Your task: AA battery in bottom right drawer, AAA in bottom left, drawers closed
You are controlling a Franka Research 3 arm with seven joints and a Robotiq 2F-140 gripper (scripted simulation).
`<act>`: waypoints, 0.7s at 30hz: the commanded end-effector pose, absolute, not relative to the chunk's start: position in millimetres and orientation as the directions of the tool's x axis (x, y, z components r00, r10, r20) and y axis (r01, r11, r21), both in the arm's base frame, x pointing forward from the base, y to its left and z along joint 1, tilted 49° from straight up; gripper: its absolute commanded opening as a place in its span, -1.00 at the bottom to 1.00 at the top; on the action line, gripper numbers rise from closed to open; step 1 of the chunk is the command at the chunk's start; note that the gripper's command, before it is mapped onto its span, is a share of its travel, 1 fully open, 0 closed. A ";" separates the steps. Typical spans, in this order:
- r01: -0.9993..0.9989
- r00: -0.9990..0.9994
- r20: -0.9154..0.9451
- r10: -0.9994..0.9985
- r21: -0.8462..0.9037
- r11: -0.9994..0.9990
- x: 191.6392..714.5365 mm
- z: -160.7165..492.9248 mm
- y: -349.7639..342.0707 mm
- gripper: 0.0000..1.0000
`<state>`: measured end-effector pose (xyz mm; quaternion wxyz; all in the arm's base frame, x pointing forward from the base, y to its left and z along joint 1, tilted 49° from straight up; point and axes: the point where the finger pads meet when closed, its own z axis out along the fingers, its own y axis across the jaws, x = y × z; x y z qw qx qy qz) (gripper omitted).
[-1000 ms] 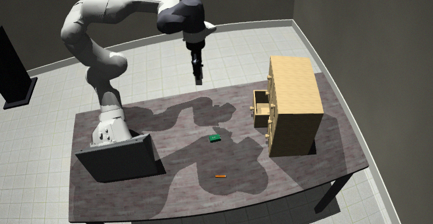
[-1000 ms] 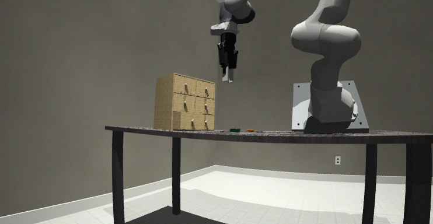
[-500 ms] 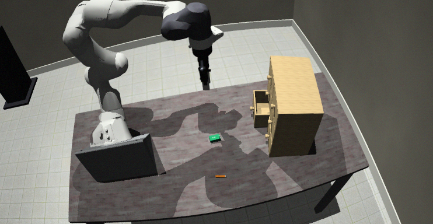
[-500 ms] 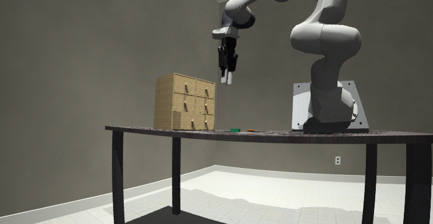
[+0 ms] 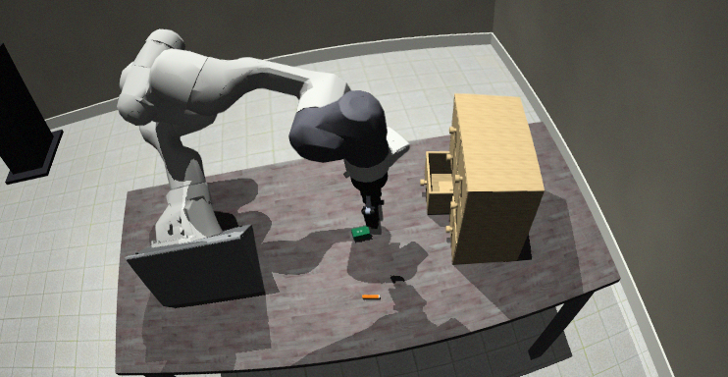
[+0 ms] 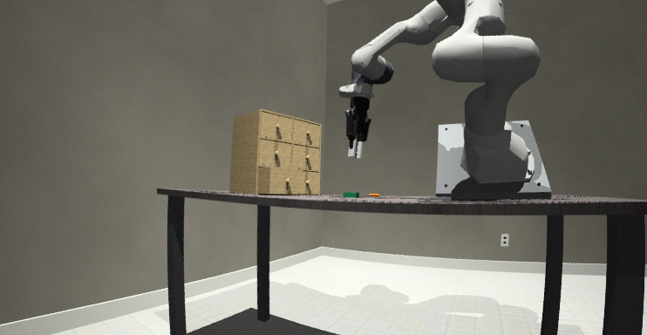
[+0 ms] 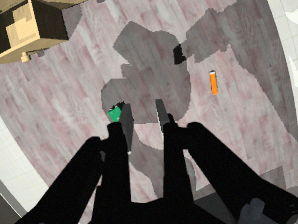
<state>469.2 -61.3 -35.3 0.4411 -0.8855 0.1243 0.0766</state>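
My gripper points down above the table, its fingers slightly apart with nothing between them. An orange battery lies on the table; whether it is AA or AAA I cannot tell. A second battery is not visible. The wooden chest stands upright. Its bottom-row left drawer is pulled partly out; the part of its inside under the chest is hidden. The other drawers look pushed in.
A small green block lies on the table, beside the left finger in the wrist view and well below it. A large upright panel stands by the arm's base. The chest's knobs stick out towards the arm.
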 end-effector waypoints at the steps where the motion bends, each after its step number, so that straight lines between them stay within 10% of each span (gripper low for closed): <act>1: -0.209 0.977 -0.186 -0.103 -0.756 -0.620 461.3 -83.9 -71.1 -0.60; 21: -0.209 0.973 -0.219 -0.069 -0.721 -0.660 426.4 -171.2 -81.9 -0.70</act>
